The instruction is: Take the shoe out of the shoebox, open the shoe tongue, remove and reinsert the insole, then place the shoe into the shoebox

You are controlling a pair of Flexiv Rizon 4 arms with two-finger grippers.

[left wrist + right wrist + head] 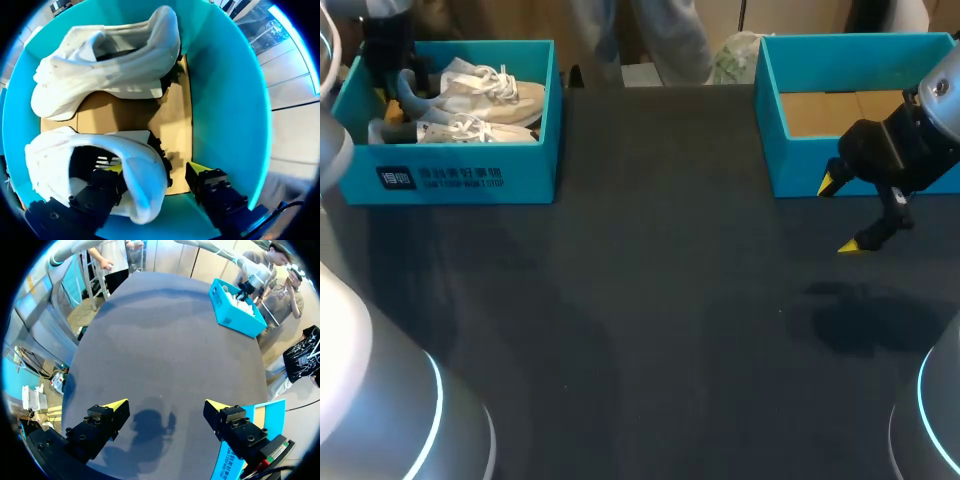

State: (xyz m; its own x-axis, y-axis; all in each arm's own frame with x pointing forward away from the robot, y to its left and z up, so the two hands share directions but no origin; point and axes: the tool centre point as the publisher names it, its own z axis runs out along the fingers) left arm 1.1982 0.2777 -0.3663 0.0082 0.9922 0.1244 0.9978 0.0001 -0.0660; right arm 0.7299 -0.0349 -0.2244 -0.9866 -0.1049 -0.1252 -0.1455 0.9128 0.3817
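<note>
At the far left of the desk (650, 300), a blue box (460, 175) holds two white shoes. They lie side by side on the brown floor of the box, both on their soles.

My left hand (155, 172) is down inside this box, at the heel end of the far shoe. One finger (111, 172) is inside the shoe's hole. The other finger (200, 172) is outside the heel, close to the blue wall. The heel sits between the two fingers. The outside finger does not seem to touch it, so the hand is open and is not gripping the shoe. The second shoe (100, 70) lies in front of the far one, along the near wall, and nothing touches it.

My right hand (850, 215) is on the other side of the desk, well apart from the shoes. It hangs above the dark top, just in front of another blue box (800, 165). Its two yellow tips are spread wide and it has nothing in it. Seen from the right wrist, only bare desk and the hand's own shadow lie under the fingers, and a corner of that blue box is right beside one finger. That box shows only a brown floor inside.
</note>
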